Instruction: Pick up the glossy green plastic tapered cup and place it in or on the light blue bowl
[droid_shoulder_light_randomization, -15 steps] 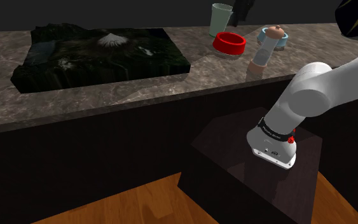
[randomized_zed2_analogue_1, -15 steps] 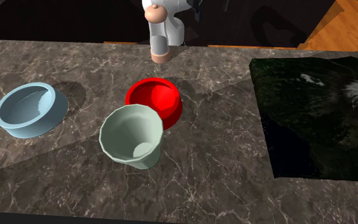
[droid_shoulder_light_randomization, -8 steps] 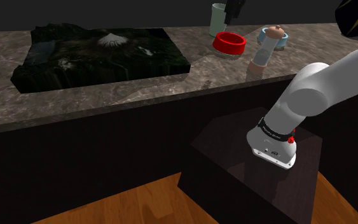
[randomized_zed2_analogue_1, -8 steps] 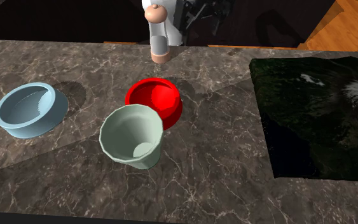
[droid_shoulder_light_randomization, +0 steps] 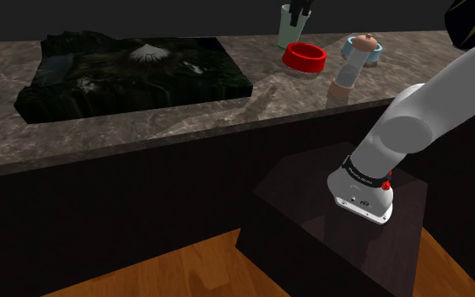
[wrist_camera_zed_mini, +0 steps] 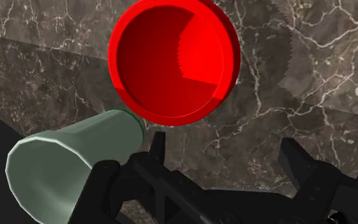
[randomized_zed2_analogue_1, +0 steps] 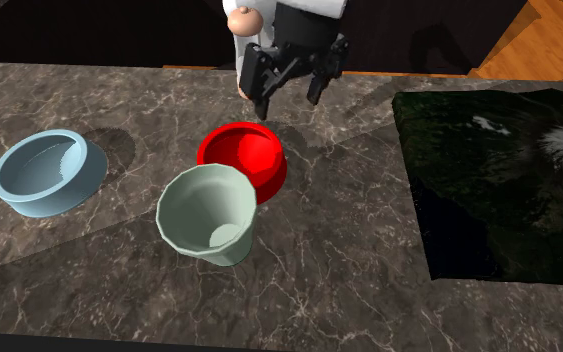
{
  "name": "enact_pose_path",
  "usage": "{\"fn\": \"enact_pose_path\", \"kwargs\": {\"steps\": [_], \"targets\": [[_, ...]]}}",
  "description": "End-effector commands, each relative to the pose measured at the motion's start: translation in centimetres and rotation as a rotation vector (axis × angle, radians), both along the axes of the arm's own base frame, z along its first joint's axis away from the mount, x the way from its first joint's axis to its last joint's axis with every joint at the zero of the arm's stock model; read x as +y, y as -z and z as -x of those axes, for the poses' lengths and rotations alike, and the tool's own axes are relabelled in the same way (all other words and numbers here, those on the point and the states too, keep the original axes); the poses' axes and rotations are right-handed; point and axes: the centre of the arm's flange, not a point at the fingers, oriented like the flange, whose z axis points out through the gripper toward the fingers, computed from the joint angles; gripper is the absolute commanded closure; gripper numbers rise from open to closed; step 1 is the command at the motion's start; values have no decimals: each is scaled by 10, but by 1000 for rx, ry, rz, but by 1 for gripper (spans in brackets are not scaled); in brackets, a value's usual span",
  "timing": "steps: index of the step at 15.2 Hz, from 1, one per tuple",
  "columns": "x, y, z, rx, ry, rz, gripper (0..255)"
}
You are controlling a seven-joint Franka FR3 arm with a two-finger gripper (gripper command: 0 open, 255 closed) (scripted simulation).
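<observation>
- The gripper [randomized_zed2_analogue_1: 289, 103] hangs over the counter [randomized_zed2_analogue_1: 349, 290]. Its two black fingers [wrist_camera_zed_mini: 158, 149] point down and stand apart, with nothing between them, so it is released and empty.
- In the second exterior view it sits above the gap between the pepper mill [randomized_zed2_analogue_1: 247, 50] and the red bowl [randomized_zed2_analogue_1: 244, 155].
- There is one cup [randomized_zed2_analogue_1: 209, 215], pale grey-green and tapered. It stands upright on the counter, mouth up, just beside the red bowl; whether they touch cannot be told. In the wrist view it lies next to one finger and outside the gap.
- There are two bowls, one red and one light blue. The light blue bowl [randomized_zed2_analogue_1: 44, 172] sits alone at the second exterior view's left, well apart from the cup.
- One pepper mill, pale with a tan knob, stands upright near the counter's edge.
- One dark slab [droid_shoulder_light_randomization: 134, 72] with a mountain picture lies on the counter at the shoulder view's left.
- One white arm [droid_shoulder_light_randomization: 421, 118] rises from one dark stand [droid_shoulder_light_randomization: 337, 228].
</observation>
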Motion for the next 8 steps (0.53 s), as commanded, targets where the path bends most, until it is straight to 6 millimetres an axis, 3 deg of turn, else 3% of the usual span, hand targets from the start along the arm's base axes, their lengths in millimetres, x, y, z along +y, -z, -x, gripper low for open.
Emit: {"fn": "enact_pose_path", "kwargs": {"steps": [1,8], "targets": [[-15,0,-16,0,-1,28,0],[-74,5,-73,0,-3,119,0]]}}
